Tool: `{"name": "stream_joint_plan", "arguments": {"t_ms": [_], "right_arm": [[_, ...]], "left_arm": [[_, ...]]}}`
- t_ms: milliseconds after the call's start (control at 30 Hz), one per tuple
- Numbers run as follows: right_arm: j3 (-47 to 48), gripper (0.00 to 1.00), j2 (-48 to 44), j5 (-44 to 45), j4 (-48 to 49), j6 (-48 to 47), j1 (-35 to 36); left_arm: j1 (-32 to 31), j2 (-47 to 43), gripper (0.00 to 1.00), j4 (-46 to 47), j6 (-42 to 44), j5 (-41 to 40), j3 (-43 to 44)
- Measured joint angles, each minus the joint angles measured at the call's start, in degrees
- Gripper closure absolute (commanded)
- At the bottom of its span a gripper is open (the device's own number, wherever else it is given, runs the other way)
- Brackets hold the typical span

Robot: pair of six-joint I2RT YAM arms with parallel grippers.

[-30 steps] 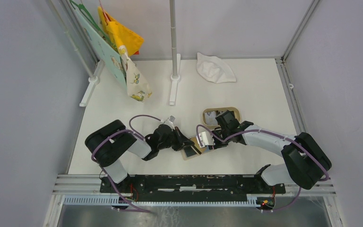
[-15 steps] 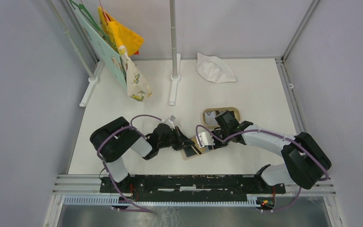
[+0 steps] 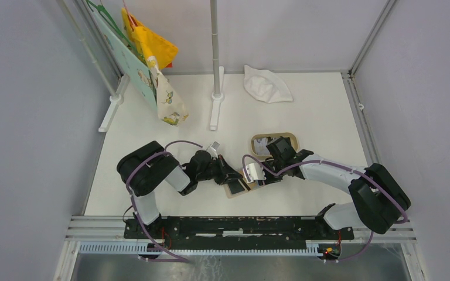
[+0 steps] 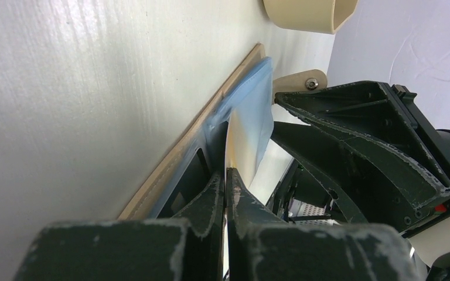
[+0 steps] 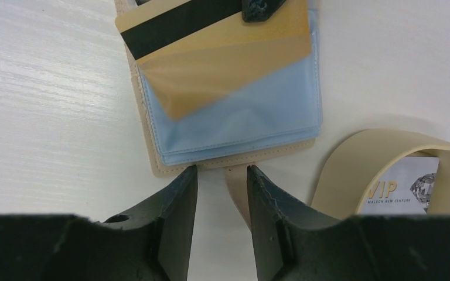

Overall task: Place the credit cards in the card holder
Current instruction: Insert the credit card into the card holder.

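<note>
A crumpled white cloth (image 3: pixel 266 85) lies near the far edge of the white desk (image 3: pixel 316 111), right of a white upright pole on a flat foot (image 3: pixel 215 58). At the far left corner hang a yellow fabric piece (image 3: pixel 152 44) and a patterned cream pouch (image 3: pixel 169 100). A tan oval tray (image 3: pixel 275 135) sits mid-desk, toward the near edge.

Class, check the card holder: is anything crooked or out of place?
Yes. The orange card, pinched in the left tool, sits askew in the holder: one corner is under its blue lining, its striped end angled outside.
</note>
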Motion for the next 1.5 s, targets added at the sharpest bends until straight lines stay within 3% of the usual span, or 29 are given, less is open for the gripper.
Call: {"name": "stream_joint_plan", "arguments": {"t_ms": [267,500,767,933,1133,1200,1500], "right_arm": [[0.59,0.42,0.09,0.50,-0.04,0.11,0.00],[0.72,0.40,-0.92,-0.02,-2.64,0.87,0.00],[0.72,0.41,-2.62,-2.32,-5.29,1.22,0.00],[0.72,0.53,-3.85,-5.33,-5.95,1.20,0.04],[0.68,0.87,-7.17,-9.53,-3.67,2.16,3.85],[0.66,0.93,-7.61,-9.79,-1.25,3.52,6.45],[2.47,0.96,-0.76,-0.33,7.15,9.68,18.86]], "left_arm": [[0.98,2.60,0.93,3.43,0.02,2.34,0.09],[1.64,4.63,0.84,6.47,0.02,4.17,0.11],[1.75,5.90,0.83,8.13,0.02,5.03,0.44],[1.75,6.54,0.83,8.79,0.00,5.33,0.74],[1.75,7.32,0.83,9.66,-0.02,5.79,1.09],[1.75,7.72,0.82,10.25,-0.02,6.03,1.18],[1.75,7.87,0.82,10.51,-0.02,6.23,1.31]]}}
